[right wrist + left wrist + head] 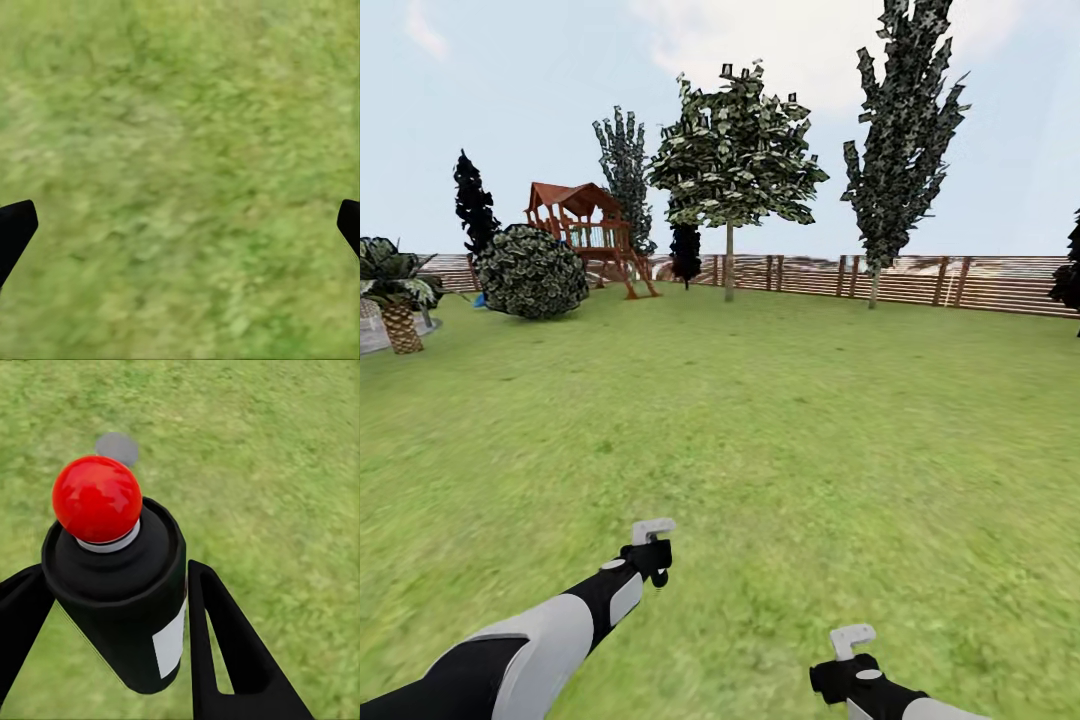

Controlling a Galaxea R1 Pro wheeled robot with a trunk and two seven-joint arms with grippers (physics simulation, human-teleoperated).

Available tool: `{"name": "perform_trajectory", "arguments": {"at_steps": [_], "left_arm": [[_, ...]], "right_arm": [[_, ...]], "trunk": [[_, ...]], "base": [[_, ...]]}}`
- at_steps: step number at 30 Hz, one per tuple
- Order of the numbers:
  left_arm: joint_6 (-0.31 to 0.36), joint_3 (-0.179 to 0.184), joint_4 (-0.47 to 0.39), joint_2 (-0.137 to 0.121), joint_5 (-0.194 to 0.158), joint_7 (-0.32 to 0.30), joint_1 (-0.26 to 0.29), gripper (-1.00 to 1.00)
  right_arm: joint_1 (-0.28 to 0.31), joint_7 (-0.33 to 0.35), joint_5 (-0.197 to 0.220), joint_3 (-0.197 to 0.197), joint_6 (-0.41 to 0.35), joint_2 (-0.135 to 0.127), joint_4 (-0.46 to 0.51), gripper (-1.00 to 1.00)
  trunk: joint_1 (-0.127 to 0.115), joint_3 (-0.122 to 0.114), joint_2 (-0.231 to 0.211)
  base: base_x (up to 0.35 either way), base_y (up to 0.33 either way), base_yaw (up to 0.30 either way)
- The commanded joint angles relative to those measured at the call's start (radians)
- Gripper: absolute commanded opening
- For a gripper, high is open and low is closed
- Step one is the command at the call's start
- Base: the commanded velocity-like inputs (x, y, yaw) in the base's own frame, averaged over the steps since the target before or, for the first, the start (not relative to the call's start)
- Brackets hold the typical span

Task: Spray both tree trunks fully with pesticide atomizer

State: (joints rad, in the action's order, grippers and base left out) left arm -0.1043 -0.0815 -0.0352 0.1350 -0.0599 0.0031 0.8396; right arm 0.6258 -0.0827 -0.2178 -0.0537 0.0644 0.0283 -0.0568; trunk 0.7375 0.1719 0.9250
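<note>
The pesticide atomizer (pixel 124 607), a black bottle with a white label and a red ball tip, stands between the black fingers of my left gripper (pixel 112 577), which is shut on it. In the head view my left gripper (pixel 650 552) hovers low over the lawn and my right gripper (pixel 850 660) sits at the lower right. The right gripper (pixel 184 217) is open over bare grass. A broadleaf tree (pixel 735 160) with a thin straight trunk (pixel 729 265) stands far ahead by the fence. A taller, narrower leafy tree (pixel 905 130) rises to its right.
A wooden slat fence (pixel 920 280) closes the far side of the lawn. A wooden playset (pixel 585 235), a round bush (pixel 532 272) and a palm-like plant (pixel 395 295) stand at the far left. A small grey disc (pixel 116 448) lies on the grass beyond the bottle.
</note>
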Motion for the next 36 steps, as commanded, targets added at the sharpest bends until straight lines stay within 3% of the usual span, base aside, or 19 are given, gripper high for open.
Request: {"name": "perform_trajectory", "arguments": {"at_steps": [1,18,36], "left_arm": [[0.000,0.000,0.000,0.000,0.000,0.000,0.000,-1.00],[0.000,0.000,0.000,0.000,0.000,0.000,0.000,-1.00],[0.000,0.000,0.000,0.000,0.001,0.000,0.000,-1.00]], "right_arm": [[0.000,0.000,0.000,0.000,0.000,0.000,0.000,1.00],[0.000,0.001,0.001,0.000,0.000,0.000,0.000,1.00],[0.000,0.001,0.000,0.000,0.000,0.001,0.000,1.00]], "trunk": [[0.000,0.000,0.000],[0.000,0.000,0.000],[0.000,0.000,0.000]], "base": [[0.350,0.000,0.000],[0.350,0.000,-0.076],[0.350,0.000,0.067]]}}
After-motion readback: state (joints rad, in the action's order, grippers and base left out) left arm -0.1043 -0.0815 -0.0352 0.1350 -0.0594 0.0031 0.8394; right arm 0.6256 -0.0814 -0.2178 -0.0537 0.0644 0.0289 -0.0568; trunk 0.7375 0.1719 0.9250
